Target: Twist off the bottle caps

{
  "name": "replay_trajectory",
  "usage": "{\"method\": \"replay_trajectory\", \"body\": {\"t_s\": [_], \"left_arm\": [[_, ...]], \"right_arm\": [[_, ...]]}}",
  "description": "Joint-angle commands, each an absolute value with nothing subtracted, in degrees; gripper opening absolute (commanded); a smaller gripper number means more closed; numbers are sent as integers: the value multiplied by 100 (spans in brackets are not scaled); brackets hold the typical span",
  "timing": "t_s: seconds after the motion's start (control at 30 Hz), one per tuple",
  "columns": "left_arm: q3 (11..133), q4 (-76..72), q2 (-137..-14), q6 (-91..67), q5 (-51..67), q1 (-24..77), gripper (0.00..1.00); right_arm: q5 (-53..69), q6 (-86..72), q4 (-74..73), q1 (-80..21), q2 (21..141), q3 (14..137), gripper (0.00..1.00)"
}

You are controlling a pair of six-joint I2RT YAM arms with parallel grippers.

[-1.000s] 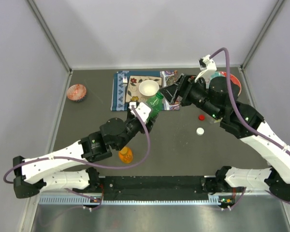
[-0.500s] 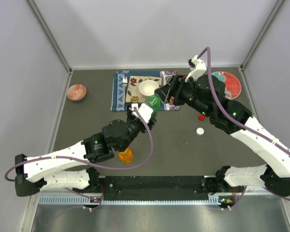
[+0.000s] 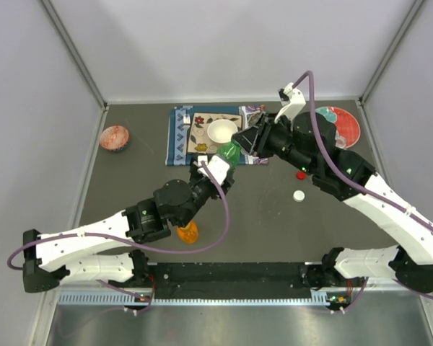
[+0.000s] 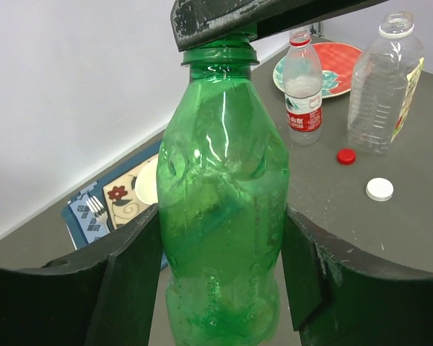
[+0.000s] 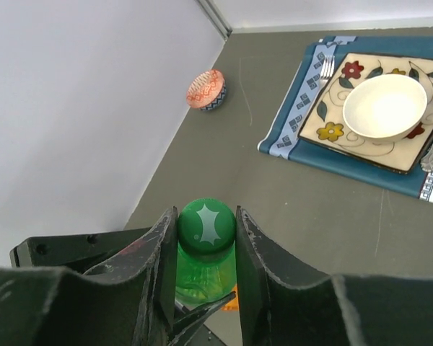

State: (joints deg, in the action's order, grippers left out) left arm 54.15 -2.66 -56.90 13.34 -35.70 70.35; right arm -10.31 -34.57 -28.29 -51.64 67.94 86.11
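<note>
My left gripper [image 4: 220, 216] is shut on the body of the green bottle [image 4: 224, 209] and holds it off the table [image 3: 130, 180]. My right gripper [image 5: 206, 218] is shut on the bottle's green cap [image 5: 206, 225], a finger on each side. From above, the green bottle [image 3: 229, 154] sits between the left gripper [image 3: 220, 167] and the right gripper [image 3: 239, 140]. A red cap [image 3: 301, 174] and a white cap [image 3: 299, 194] lie loose on the table. The small clear bottle [image 4: 302, 86] and the larger clear bottle [image 4: 382, 86] stand uncapped. The orange bottle [image 3: 188, 232] lies partly under my left arm.
A white bowl [image 3: 222, 131] sits on a patterned plate over a blue placemat [image 3: 179, 137] at the back. A red plate [image 3: 344, 124] lies at the back right, and a small patterned bowl [image 3: 115, 137] at the far left. Walls enclose the table.
My right arm swung left onto the top of the green bottle, and its gripper went from open to shut on the green cap. The left arm shifted the bottle slightly.
</note>
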Motion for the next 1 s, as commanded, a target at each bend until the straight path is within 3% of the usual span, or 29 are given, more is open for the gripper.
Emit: {"method": "replay_trajectory", "body": {"t_s": [0.0, 0.27, 0.37, 0.6, 0.83, 0.97], "left_arm": [[5423, -642, -5573, 1327, -3577, 7066, 24], [5633, -125, -5133, 1029, -1839, 6882, 23], [5757, -26, -4703, 134, 736, 5902, 23], [5976, -535, -4754, -1431, 4291, 4237, 24], [5845, -2300, -5456, -3397, 6315, 3797, 26], [5704, -3715, -5818, -4533, 6837, 3797, 27]], "right_arm": [[-906, -3270, -2558, -5186, 6706, 8543, 0], [165, -1715, -2706, -5194, 6522, 8832, 0], [1255, -1240, -2883, -5037, 6399, 9088, 0], [2820, -897, -2769, -4939, 6074, 9018, 0], [4400, -651, -2030, -4913, 5502, 8402, 0], [4869, -598, -2030, -4913, 5432, 8429, 0]]}}
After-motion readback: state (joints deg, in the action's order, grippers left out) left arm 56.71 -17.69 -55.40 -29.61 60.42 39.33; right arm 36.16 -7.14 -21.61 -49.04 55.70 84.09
